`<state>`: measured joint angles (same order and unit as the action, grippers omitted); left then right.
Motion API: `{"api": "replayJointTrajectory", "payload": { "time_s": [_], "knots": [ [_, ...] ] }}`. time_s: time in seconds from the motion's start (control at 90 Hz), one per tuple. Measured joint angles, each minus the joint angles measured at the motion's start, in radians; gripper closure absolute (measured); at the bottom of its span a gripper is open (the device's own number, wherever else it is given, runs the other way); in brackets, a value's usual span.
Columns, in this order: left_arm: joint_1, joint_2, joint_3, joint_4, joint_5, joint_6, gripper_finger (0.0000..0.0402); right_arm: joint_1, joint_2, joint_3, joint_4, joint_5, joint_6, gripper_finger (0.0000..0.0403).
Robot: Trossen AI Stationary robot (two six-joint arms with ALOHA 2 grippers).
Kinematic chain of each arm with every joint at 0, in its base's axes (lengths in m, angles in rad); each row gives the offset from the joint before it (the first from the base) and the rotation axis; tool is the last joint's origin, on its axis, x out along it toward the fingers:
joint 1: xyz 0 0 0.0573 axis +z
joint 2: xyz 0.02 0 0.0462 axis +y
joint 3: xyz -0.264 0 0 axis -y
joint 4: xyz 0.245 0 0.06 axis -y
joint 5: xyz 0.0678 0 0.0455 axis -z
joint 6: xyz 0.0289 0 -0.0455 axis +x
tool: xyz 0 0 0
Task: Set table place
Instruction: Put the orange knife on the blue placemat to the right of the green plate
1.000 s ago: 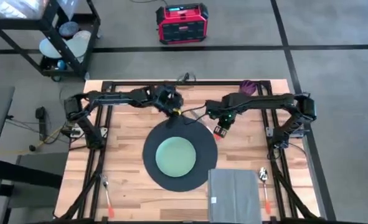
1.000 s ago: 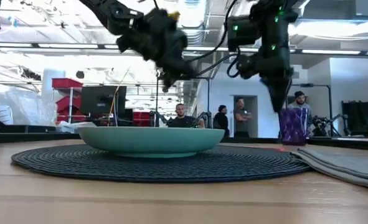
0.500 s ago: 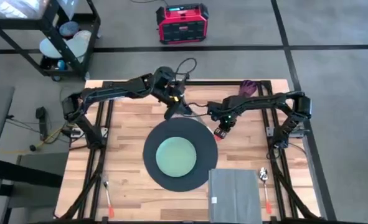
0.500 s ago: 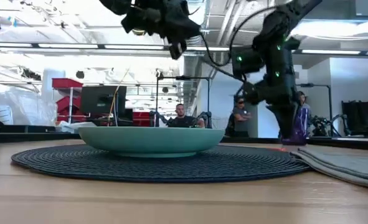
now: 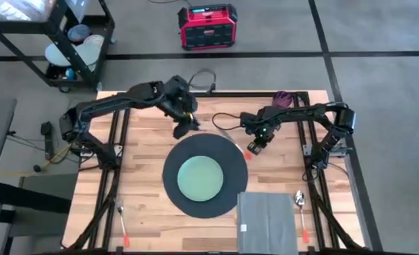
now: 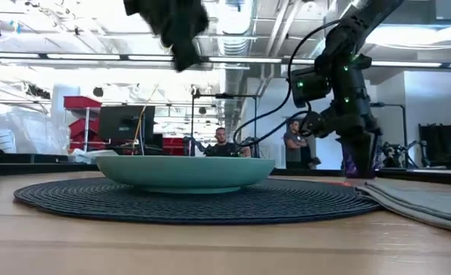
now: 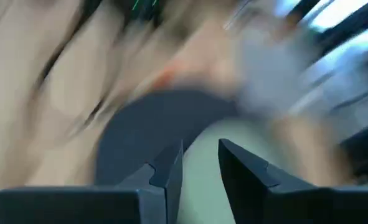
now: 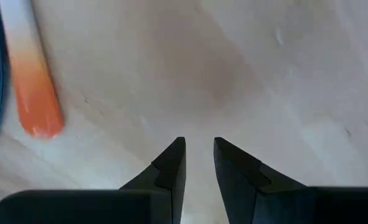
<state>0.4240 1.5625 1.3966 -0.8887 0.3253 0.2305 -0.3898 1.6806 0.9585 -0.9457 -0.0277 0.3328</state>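
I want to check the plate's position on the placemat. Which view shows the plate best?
The high view: the pale green plate shows whole, centred on the dark placemat. The low view shows only its side profile. The left wrist view gives a blurred part; the right wrist view shows none of it.

table [image 5: 142, 170]: light-wood plank top, black frame rails. laid directly on it: round dark placemat [image 5: 175, 190] at centre; grey folded napkin [image 5: 266, 221] at its near right; spoon [image 5: 300, 205] beside the napkin; orange-handled utensil [image 5: 123, 225] near left; orange-tipped handle [image 5: 247, 154] by the mat's right edge.
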Motion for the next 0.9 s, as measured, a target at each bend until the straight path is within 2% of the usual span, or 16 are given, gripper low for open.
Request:
{"api": "replayJointTrajectory", "payload": {
  "time_s": [0.1, 0.289, 0.489, 0.744, 0.9],
  "knots": [
    [0.004, 0.058, -0.047, -0.022, -0.025, 0.053, 0.0331, -0.006, 0.0, 0.0, -0.001, 0.0, -0.001, 0.0332],
    [-0.011, 0.175, -0.082, -0.005, 0.006, 0.094, 0.0394, -0.005, -0.007, 0.0, -0.049, -0.002, -0.002, 0.0332],
    [-0.032, 0.263, -0.08, 0.053, 0.013, 0.121, 0.04, -0.006, -0.027, 0.001, -0.072, -0.006, -0.001, 0.0332],
    [-0.013, 0.347, -0.081, 0.086, 0.013, 0.125, 0.0401, -0.012, -0.046, 0.002, -0.029, -0.081, 0.006, 0.0332],
    [-0.002, 0.351, -0.08, 0.146, 0.027, 0.083, 0.0401, -0.073, -0.051, 0.002, 0.019, -0.081, 0.105, 0.0332]
  ]
}}
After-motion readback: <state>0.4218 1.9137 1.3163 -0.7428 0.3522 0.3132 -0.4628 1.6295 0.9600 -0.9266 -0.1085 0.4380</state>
